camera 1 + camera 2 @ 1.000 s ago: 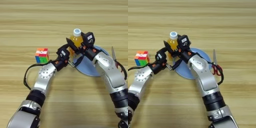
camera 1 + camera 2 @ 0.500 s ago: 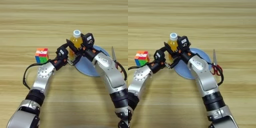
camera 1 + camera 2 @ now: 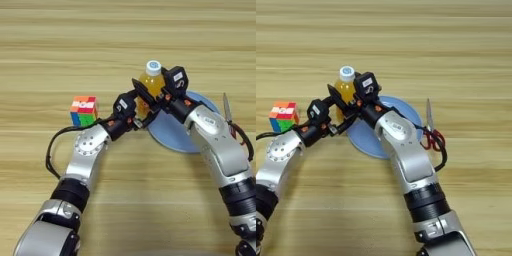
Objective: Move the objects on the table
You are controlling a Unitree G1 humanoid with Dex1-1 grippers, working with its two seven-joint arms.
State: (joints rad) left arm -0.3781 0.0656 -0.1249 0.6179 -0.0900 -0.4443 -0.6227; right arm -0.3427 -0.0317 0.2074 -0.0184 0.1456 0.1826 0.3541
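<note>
The small bottle of orange drink [image 3: 152, 81] stands upright with its white cap up, just off the far left rim of the round light-blue plate [image 3: 176, 134]. My right gripper [image 3: 150, 95] reaches in from the right and is shut on the bottle, one black finger [image 3: 143, 93] slanting across its left side. My left gripper [image 3: 139, 114] comes from the lower left and sits right at the bottle's base. The multicoloured puzzle cube [image 3: 83, 110] lies to the left, apart from both arms. Red-handled scissors [image 3: 429, 131] lie right of the plate, partly behind my right forearm.
The wooden table [image 3: 60, 45] stretches bare beyond the bottle and along the near side. My two forearms cross the middle of the view, and a black cable [image 3: 54, 150] loops beside the left arm.
</note>
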